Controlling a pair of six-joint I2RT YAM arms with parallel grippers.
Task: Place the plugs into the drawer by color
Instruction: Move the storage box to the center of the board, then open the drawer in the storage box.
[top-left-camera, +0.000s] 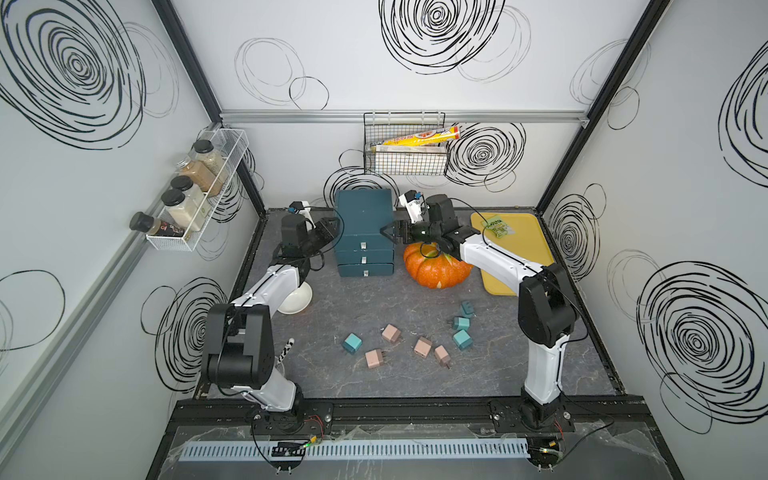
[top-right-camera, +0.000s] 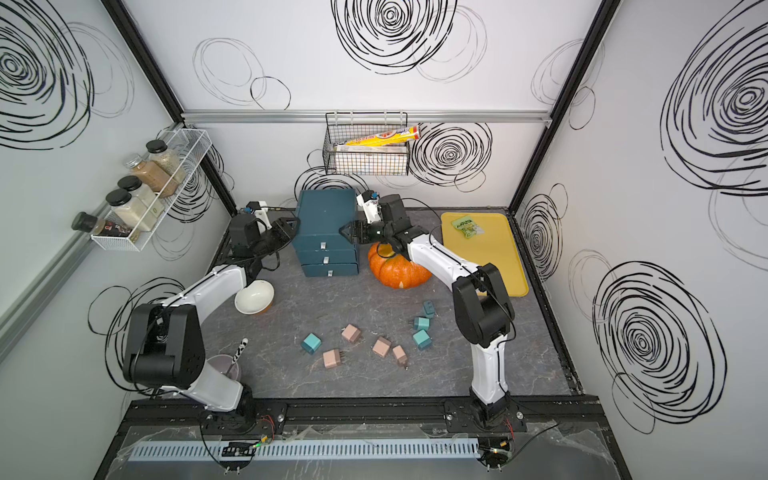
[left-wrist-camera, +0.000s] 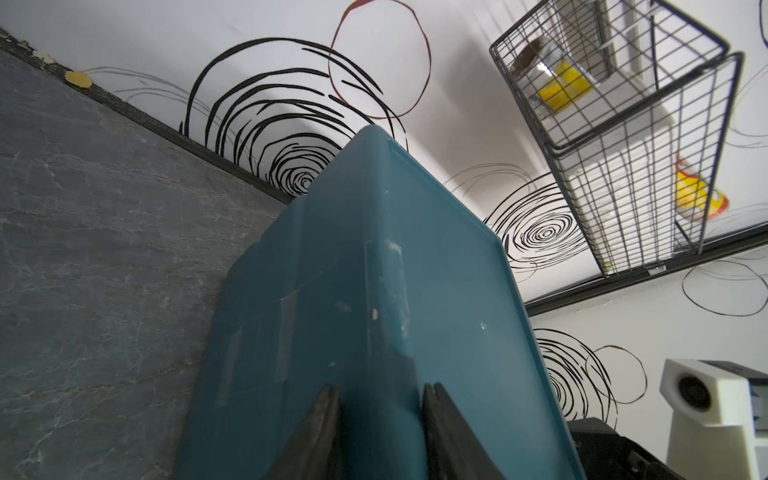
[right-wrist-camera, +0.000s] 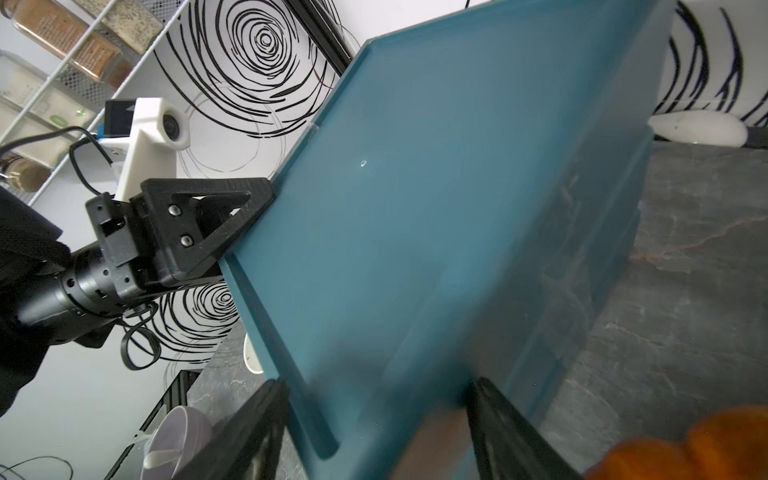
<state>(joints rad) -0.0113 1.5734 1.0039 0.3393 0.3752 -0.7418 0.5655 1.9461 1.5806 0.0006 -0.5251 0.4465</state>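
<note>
Chest (top-left-camera: 363, 216): dark teal, upright, at the middle of the desk's (top-left-camera: 519, 365) far edge.
Drawers (top-left-camera: 365, 253): three, stacked in the chest front, all pushed in, white pull tabs facing the near edge.
Pink plugs (top-left-camera: 391, 333): four, loose on the desk's middle, toward the near edge, well apart from the chest; none in a drawer.
Teal plugs (top-left-camera: 462, 339): four on the same patch; three clustered on the right of the pink ones, one alone at the left end of the scatter.
Left claw (top-left-camera: 331, 229): at the chest's upper left edge, fingers (left-wrist-camera: 324, 428) astride that edge with a narrow gap; clenched on it or merely touching, cannot tell.
Right claw (top-left-camera: 388, 232): at the chest's upper right edge, above the pumpkin, fingers (right-wrist-camera: 503, 432) set wide astride the edge; gripping or free, cannot tell.
Pumpkin (top-left-camera: 436, 270): orange, just beside the chest's right side.
Tray (top-left-camera: 528, 249): yellow, at the far right corner, one green packet (top-left-camera: 496, 226) on it.
Bowl (top-left-camera: 297, 297): white, near the left edge, partly under the left arm.
</note>
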